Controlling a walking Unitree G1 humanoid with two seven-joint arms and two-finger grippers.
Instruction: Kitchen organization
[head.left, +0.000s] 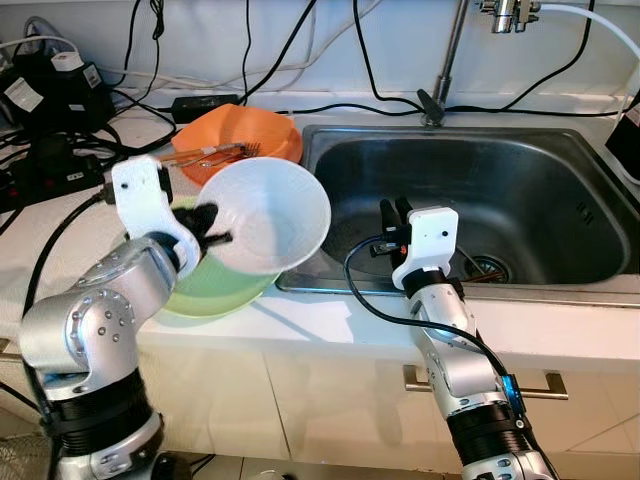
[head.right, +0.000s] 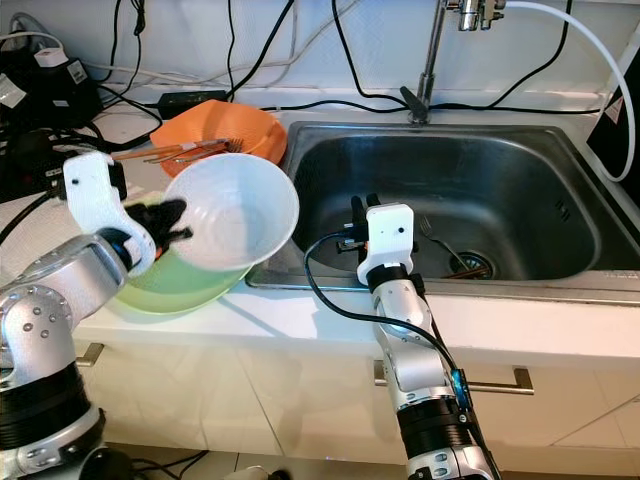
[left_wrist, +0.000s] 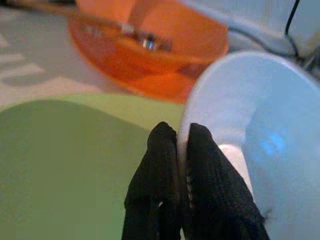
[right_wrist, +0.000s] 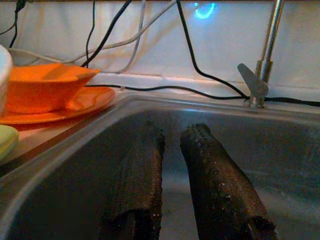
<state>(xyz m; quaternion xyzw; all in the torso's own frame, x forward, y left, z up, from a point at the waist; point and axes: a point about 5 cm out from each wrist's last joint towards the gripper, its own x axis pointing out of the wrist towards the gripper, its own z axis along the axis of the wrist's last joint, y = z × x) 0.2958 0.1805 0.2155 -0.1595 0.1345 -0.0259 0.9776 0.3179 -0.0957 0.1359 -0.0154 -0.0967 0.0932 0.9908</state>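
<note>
On the counter (head.left: 330, 325) just beside the sink's left edge, the left gripper (head.left: 212, 228) is clamped on the rim of a white bowl (head.left: 268, 215), one black finger inside and one outside. The bowl is plain, glossy and deep, tilted so its opening faces up and toward the sink (head.left: 480, 200). It hangs over a pale green bowl (head.left: 215, 295) that sits at the counter's front edge; whether the two touch cannot be told. Behind them, near the back of the counter, an orange bowl (head.left: 240, 135) rests on an orange plate with chopsticks (head.left: 205, 154) and a fork laid across it. The right gripper (head.left: 393, 215) reaches over the sink's front edge into the steel basin, its fingers a little apart and holding nothing. A fork (head.right: 438, 243) lies in the basin near the drain (head.left: 493, 267). Black cables (head.left: 60, 165) and power bricks crowd the counter's back left corner, and a tap (head.left: 445, 60) rises behind the sink
</note>
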